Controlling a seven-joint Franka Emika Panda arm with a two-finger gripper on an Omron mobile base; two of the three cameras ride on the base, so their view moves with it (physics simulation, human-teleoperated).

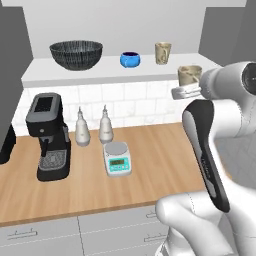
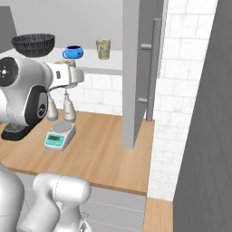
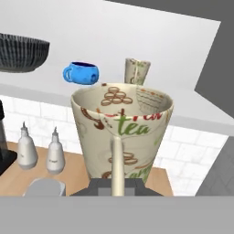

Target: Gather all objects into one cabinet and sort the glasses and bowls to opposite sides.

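Note:
On the cabinet's pale shelf (image 1: 115, 75) stand the wide dark patterned bowl (image 1: 76, 54) at the left, the small blue mug (image 1: 130, 59) in the middle and one beige mottled cup (image 1: 162, 52) to its right. My gripper (image 1: 183, 92) is shut on the second beige cup (image 1: 190, 75), holding it upright just in front of the shelf's right end. In the hand view this held cup (image 3: 122, 132) looms close above the gripper (image 3: 115, 186), with the blue mug (image 3: 81, 73), the other cup (image 3: 137, 71) and the dark bowl (image 3: 20, 52) behind it.
Below the shelf, the wooden counter (image 1: 160, 150) carries a black coffee machine (image 1: 47, 135), two white bottles (image 1: 82, 127) and a small scale (image 1: 117, 158). The cabinet's open grey door (image 2: 136, 68) juts out at the shelf's right end.

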